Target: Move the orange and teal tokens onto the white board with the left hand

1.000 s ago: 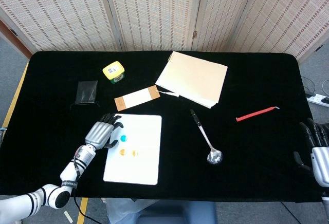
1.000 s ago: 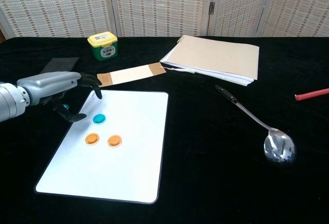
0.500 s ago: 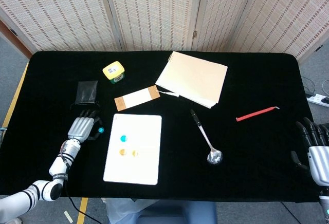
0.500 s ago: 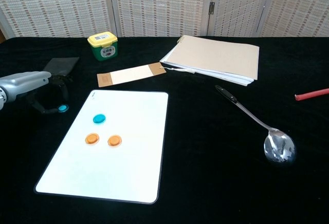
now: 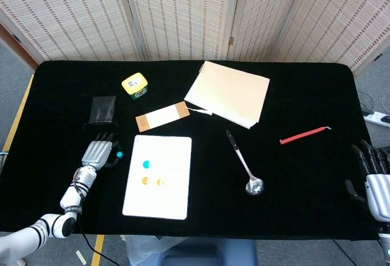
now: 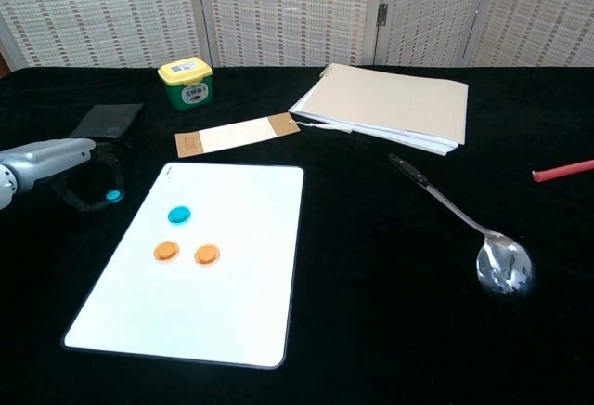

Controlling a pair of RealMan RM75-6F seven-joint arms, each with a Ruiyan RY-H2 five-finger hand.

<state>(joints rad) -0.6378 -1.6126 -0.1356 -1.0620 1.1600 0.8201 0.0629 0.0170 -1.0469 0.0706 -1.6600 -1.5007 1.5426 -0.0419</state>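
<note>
Left hand fingers curl around a round teal token, beside the smooth white board; a black wallet lies just behind. Right hand fingers spread.

Overhead head view, low chest view

Three tokens lie on the board, a fourth token left of it by the left hand.
</note>
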